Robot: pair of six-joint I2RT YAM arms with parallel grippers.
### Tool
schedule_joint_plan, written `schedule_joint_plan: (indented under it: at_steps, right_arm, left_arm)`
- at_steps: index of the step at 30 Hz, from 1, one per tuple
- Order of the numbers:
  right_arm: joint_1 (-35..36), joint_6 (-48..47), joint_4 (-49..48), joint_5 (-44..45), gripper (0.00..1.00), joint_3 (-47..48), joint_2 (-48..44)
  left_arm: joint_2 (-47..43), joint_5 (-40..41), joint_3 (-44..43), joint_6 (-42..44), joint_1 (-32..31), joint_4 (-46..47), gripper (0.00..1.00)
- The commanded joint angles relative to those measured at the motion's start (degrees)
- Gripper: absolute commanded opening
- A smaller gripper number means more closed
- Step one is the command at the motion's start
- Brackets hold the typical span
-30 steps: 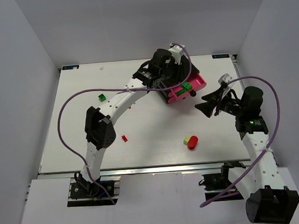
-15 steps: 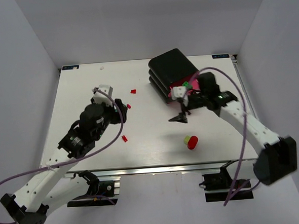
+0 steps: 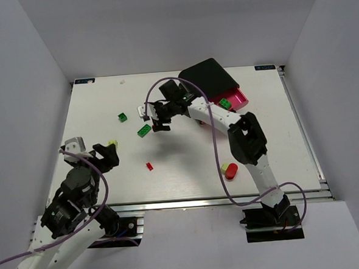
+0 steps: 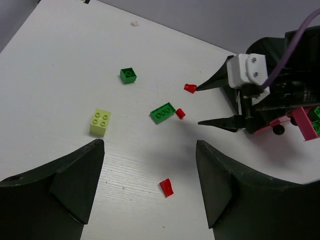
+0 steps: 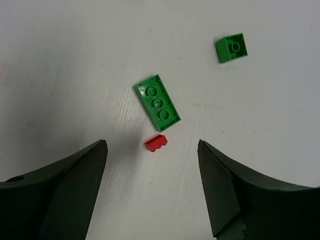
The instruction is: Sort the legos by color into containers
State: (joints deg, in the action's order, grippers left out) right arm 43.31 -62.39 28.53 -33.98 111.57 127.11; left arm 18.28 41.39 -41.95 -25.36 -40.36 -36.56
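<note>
The black cabinet [image 3: 207, 76] stands at the back, and one pink drawer [image 3: 240, 96] is pulled out with a green brick [image 3: 225, 102] in it. My right gripper [image 3: 155, 119] is open over a small red brick [image 5: 156, 143], beside a long green brick [image 5: 157, 103]. My left gripper [image 3: 106, 155] is open high over the near left, with another red brick [image 4: 167, 187] on the table between its jaws [image 3: 149, 166]. A yellow-green brick [image 4: 100, 122] and a small dark green one [image 4: 128, 75] lie further left.
A yellow-green and a red piece [image 3: 228, 170] lie together near the front right. Another tiny red brick [image 4: 189, 88] sits by the right gripper's fingertips [image 4: 202, 88]. The right arm's forearm [image 3: 208, 111] stretches across in front of the cabinet.
My right gripper swung left from in front of the drawer to over the green and red bricks. My left gripper drew back toward the near left. Green and yellow-green bricks now show on the table.
</note>
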Motion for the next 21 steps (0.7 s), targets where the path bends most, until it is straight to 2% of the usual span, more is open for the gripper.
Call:
schedule_joint_plan:
  at_steps: [1,6,14,17,19,20,21]
  right_arm:
    - [1.07,4.64,-3.31,3.21,0.78,5.58,5.14]
    - [1.43,8.25,-7.70,4.53,0.81,8.48,9.82]
    - [1.43,7.81,-11.75,3.92,0.85,11.12,14.66]
    - [0.90,12.61,-11.22,0.06,0.79,10.08,12.30]
    - [0.81,16.05,-12.09,-2.06,0.76,5.10,6.33]
    - [0.55,20.94,-14.71,-2.06,0.75,3.06,3.70]
    - [0.55,23.52,-15.61,-0.32,0.73,1.47,-0.94]
  left_arm:
    - [0.00,2.64,-0.50,-3.90,-0.33,-4.75,0.84]
    - [3.07,2.56,-0.93,-3.37,-0.33,-4.84,0.85]
    - [3.16,1.68,-0.32,-2.59,-0.33,-3.97,0.87]
    - [3.42,-2.17,1.17,0.31,-0.33,-0.72,0.89]
    - [5.61,-5.94,1.44,2.33,-0.33,1.13,0.90]
    - [6.84,-6.66,1.35,2.60,-0.33,1.40,0.88]
    - [7.81,-7.19,1.26,2.69,-0.33,1.49,0.79]
